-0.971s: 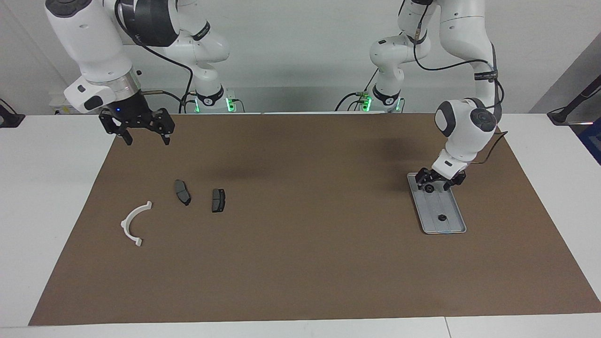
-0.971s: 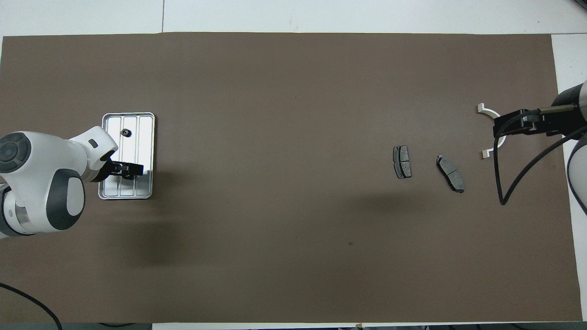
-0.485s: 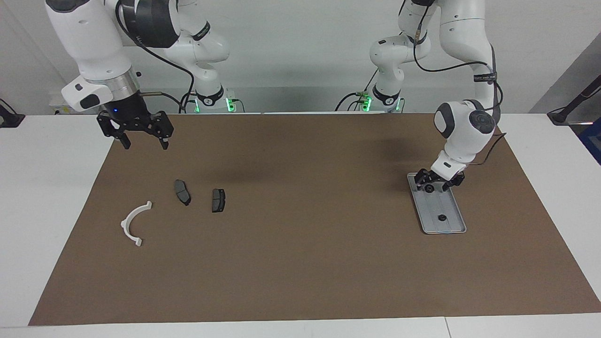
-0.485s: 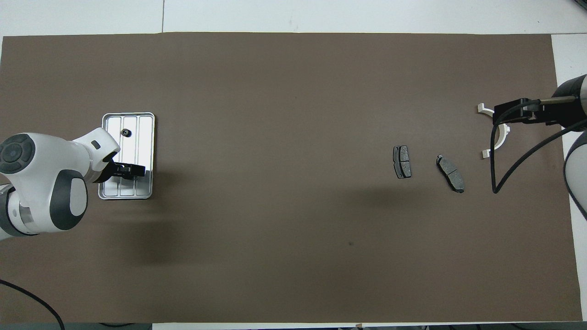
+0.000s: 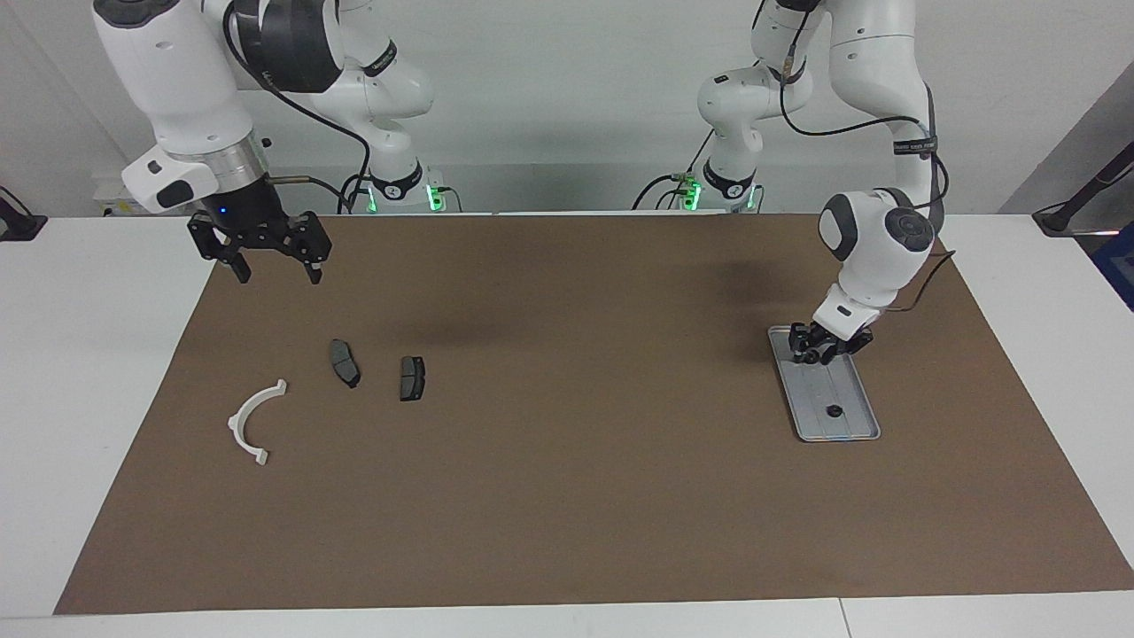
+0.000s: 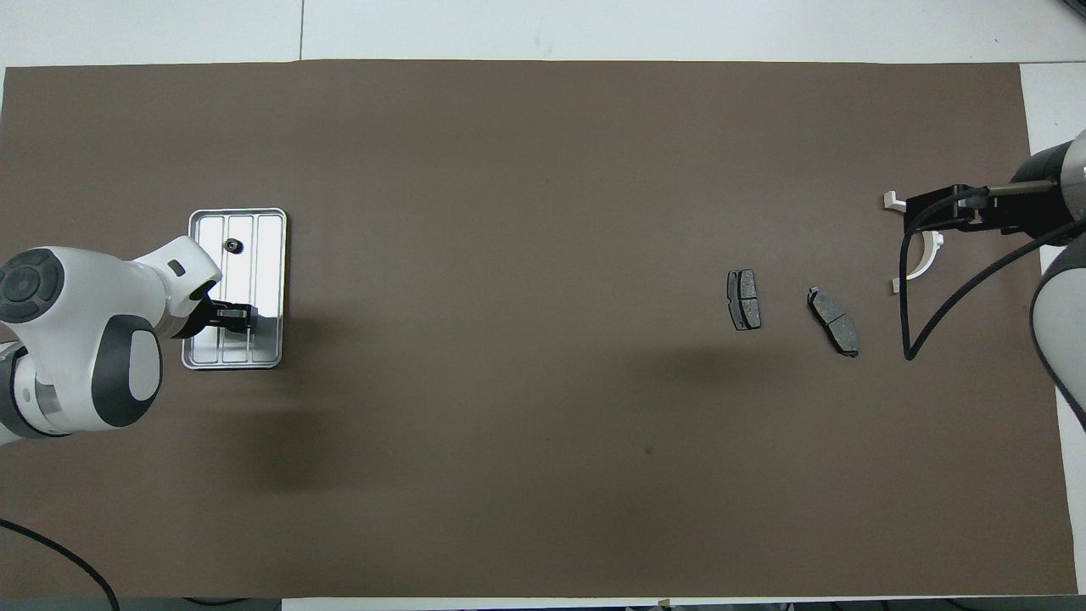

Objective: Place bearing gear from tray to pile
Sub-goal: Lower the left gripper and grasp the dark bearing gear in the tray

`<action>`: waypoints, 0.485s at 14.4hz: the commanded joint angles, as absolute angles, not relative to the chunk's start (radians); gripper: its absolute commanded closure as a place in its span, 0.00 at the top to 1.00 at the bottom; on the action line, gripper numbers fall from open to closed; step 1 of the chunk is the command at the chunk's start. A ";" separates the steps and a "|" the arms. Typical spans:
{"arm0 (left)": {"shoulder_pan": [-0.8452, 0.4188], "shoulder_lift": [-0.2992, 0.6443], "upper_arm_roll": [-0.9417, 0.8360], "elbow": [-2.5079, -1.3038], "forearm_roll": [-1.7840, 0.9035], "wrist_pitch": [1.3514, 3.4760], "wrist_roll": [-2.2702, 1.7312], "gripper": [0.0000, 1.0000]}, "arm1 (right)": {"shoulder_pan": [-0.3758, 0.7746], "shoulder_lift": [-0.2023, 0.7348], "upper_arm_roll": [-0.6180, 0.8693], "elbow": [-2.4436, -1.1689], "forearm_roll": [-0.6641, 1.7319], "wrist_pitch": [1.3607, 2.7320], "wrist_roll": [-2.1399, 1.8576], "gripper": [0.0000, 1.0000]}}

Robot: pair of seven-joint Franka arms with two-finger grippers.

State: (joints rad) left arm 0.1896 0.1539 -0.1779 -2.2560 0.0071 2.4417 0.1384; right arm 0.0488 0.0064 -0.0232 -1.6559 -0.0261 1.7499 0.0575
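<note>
The silver-grey tray (image 5: pixel 852 418) (image 6: pixel 270 255) lies on the brown mat toward the left arm's end. My left gripper (image 5: pixel 813 353) (image 6: pixel 241 316) is down in the tray's robot-side end. Its fingers are drawn in on a small dark bearing gear, which they mostly hide. A second bearing gear (image 5: pixel 833 410) (image 6: pixel 232 245) rests loose farther along the tray. The pile lies toward the right arm's end: a white arc bracket (image 5: pixel 254 420) (image 6: pixel 930 253) and two dark pads (image 5: pixel 344 362) (image 5: pixel 412 377). My right gripper (image 5: pixel 276 271) (image 6: pixel 932 215) hangs open, raised over the mat beside the pile.
The brown mat (image 5: pixel 567 496) covers most of the white table. Between the tray and the pile there is only bare mat. The right arm's black cable (image 6: pixel 912 305) loops down over the mat beside the arc bracket.
My left gripper's fingers have drawn in around the gear in the tray, having stood wide apart around it before. My right gripper shifted slightly over the mat's edge.
</note>
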 commanded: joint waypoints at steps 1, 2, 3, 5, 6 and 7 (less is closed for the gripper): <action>0.190 0.156 -0.176 -2.252 -0.003 2.413 0.147 0.00 | 0.058 -0.020 -0.020 -1.701 -0.020 1.773 0.074 1.00; 0.192 0.156 -0.176 -2.247 -0.003 2.408 0.147 0.00 | 0.060 -0.020 -0.020 -1.707 -0.020 1.773 0.072 1.00; 0.192 0.155 -0.176 -2.234 -0.003 2.399 0.147 0.00 | 0.061 -0.020 -0.020 -1.707 -0.020 1.773 0.072 1.00; 0.190 0.152 -0.176 -2.147 -0.003 2.283 0.143 0.00 | 0.063 -0.020 -0.020 -1.707 -0.020 1.773 0.075 1.00; 0.187 0.152 -0.176 -2.081 -0.003 2.190 0.134 0.00 | 0.063 -0.020 -0.020 -1.707 -0.020 1.770 0.078 0.99; 0.181 0.150 -0.178 -2.013 -0.003 2.109 0.108 0.00 | 0.063 -0.020 -0.020 -1.707 -0.020 1.769 0.075 0.99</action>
State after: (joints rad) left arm 0.1893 0.1529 -0.1784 -2.1503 0.0066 2.2745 0.1338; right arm 0.0619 0.0064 -0.0221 -1.6743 -0.0261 1.7499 0.0582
